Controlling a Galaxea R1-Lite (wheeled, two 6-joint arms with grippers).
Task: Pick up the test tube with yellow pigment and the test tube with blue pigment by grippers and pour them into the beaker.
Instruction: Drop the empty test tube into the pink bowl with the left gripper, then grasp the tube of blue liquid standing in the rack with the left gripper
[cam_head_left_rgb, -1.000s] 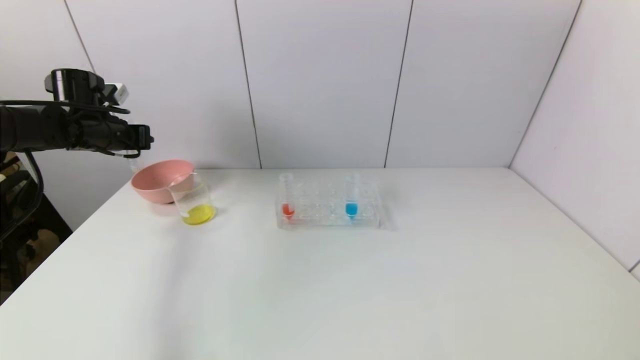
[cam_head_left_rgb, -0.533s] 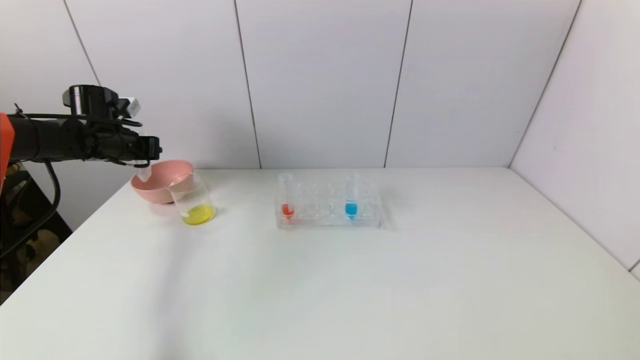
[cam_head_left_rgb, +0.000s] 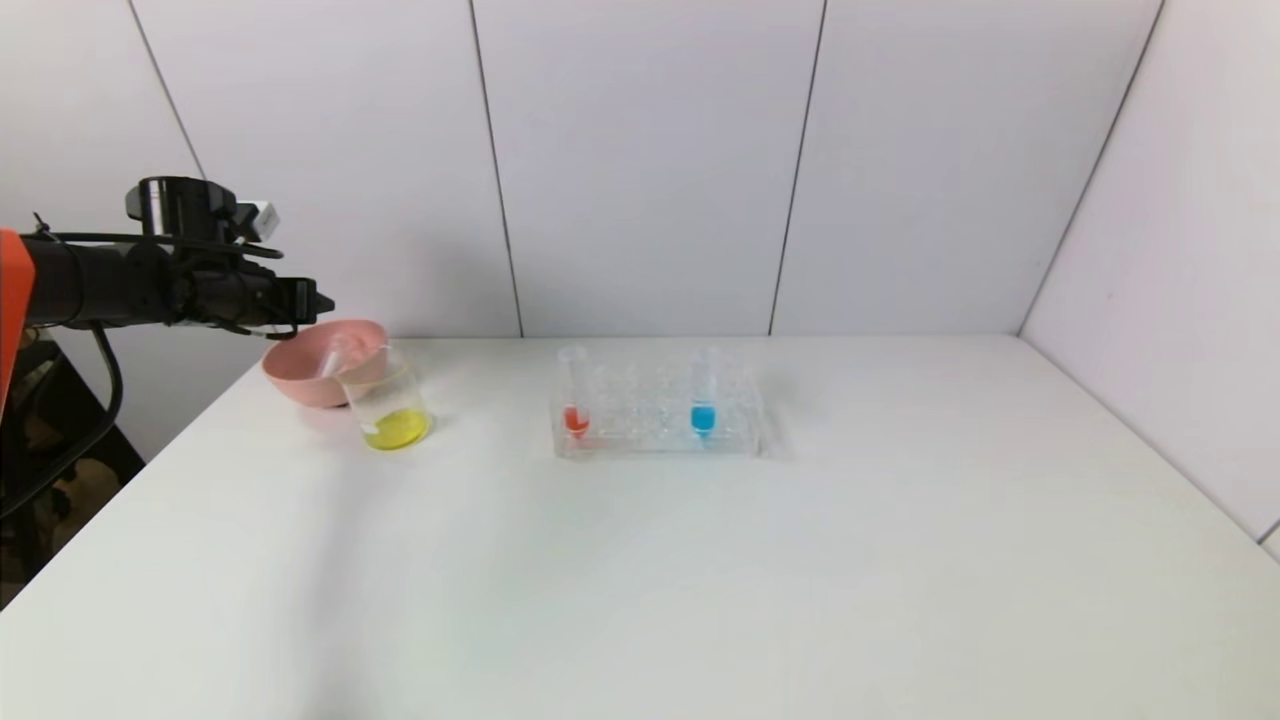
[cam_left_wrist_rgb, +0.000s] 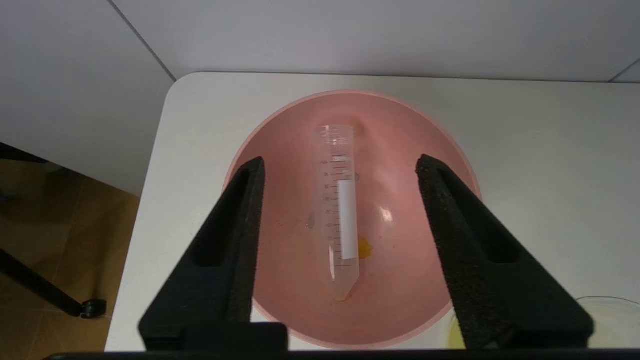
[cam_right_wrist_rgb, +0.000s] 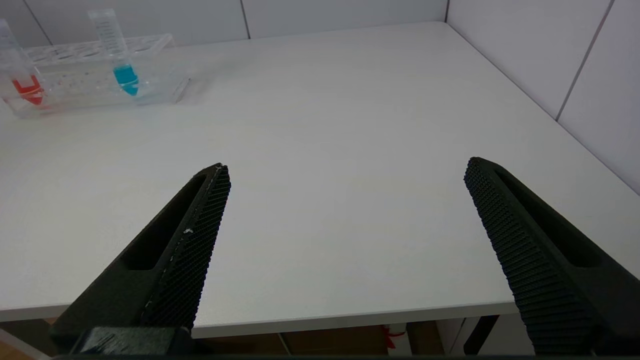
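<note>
At the table's far left corner, the left tool (cam_left_wrist_rgb: 337, 250) hangs half open over the pink bowl (cam_left_wrist_rgb: 415, 145), yellow tube (cam_left_wrist_rgb: 339, 210) lying emptied inside. Blue tube (cam_head_left_rgb: 704, 395) stands upright mid-table; right tool (cam_right_wrist_rgb: 345, 250), open too, is nearer.

- The white table (cam_head_left_rgb: 700, 560) has a smooth, matte top and takes most of the head view; its corner (cam_left_wrist_rgb: 172, 85) is rounded.
- Behind the table stands a white panel wall (cam_head_left_rgb: 640, 160), divided by thin dark vertical seams.
- A second white panel wall (cam_head_left_rgb: 1180, 260) closes the right side and meets the back wall at the far corner of the table.
- Beyond the left edge of the table, lower down, there is a brown floor (cam_left_wrist_rgb: 60, 240).
- On this floor stands a dark thin leg with a small caster wheel (cam_left_wrist_rgb: 92, 308).
- The light is soft and even, with only weak shadows on the table top.
</note>
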